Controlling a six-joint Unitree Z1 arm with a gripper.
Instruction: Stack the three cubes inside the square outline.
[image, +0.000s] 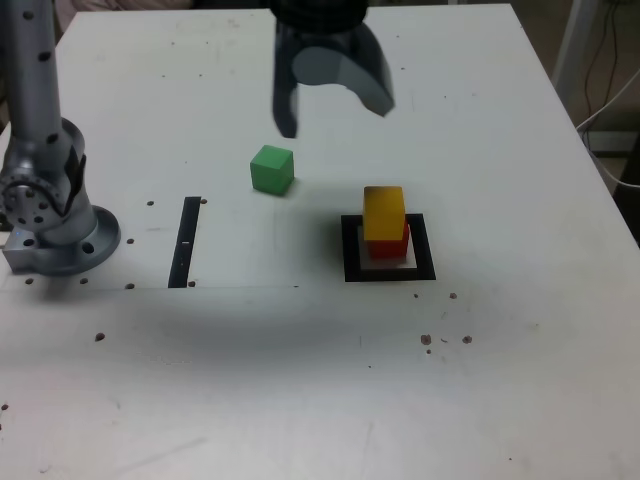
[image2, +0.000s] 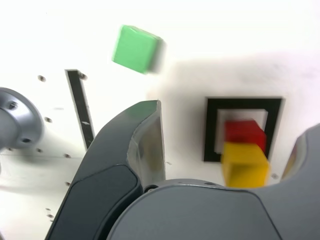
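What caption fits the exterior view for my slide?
Open pincer above the table; yellow cube stacked on red cube inside the square outline; green cube waits.

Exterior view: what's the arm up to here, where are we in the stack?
Two of three cubes are stacked: the yellow cube sits on the red cube inside the square outline. The gripper hangs above the table with its jaws open and nothing between them, between the stack and the green cube. The green cube lies loose on the table, to the exterior view's left of the outline, not yet picked up.
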